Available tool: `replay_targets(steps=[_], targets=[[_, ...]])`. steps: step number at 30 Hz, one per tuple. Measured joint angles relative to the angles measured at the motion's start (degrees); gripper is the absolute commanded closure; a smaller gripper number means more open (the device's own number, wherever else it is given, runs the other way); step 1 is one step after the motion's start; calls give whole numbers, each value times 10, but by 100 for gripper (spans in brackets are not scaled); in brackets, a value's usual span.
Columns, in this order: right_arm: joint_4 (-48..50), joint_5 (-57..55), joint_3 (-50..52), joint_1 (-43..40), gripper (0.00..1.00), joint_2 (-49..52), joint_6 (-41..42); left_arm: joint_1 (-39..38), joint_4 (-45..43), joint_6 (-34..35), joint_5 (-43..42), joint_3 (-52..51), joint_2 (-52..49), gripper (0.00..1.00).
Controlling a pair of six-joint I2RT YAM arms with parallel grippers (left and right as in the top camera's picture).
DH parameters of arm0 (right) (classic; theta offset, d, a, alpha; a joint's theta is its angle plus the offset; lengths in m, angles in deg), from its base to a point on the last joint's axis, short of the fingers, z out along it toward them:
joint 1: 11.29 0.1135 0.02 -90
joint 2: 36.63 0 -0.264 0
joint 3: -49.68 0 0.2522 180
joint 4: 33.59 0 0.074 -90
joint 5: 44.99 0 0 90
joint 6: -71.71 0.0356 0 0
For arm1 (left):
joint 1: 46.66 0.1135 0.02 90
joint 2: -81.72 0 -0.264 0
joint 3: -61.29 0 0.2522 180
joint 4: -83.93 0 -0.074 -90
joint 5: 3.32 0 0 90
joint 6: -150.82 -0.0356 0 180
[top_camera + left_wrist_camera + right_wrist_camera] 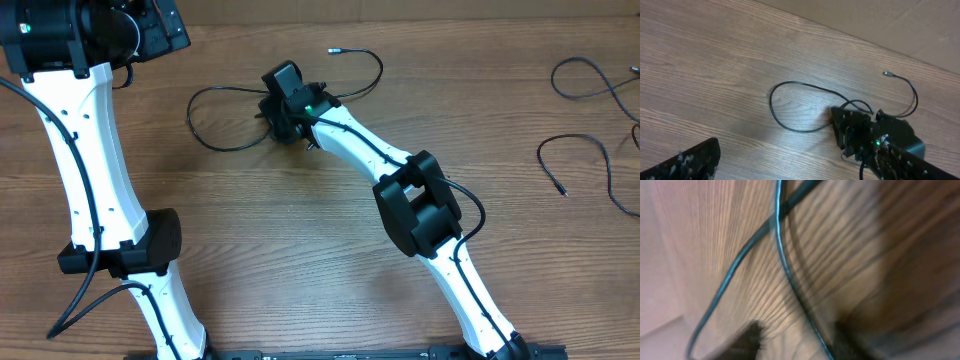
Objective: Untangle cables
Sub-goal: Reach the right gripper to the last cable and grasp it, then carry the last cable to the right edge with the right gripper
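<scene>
One thin black cable [215,95] lies on the wooden table as a loop, and its small plug end [333,50] is at the back. My right gripper [285,115] is low over where this cable crosses itself. In the blurred right wrist view the fingers [802,342] are open with one cable strand [782,265] running between them. The left wrist view shows the same loop [790,107] and the right gripper [852,132]. Both fingers of my left gripper [690,162] show, far out at the lower left and lower right and high above the table. Two more black cables [590,80] [580,160] lie at the right.
The left arm [85,170] stands along the left side, its wrist [100,30] at the back left corner. The right arm's elbow [420,205] is mid-table. A pale wall edge [880,25] runs behind the table.
</scene>
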Motion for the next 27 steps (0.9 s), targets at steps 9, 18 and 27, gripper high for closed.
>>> replay_targets(steps=[9,18,27], targets=[[12,0,6,0,96,9,-126,0,0,-11,-9,0,0,0],[-96,7,-57,-64,96,-38,-435,0,0,-11,-13,0,0,0],[-252,15,-256,-184,96,-279,-636,0,0,-11,-15,0,0,0]])
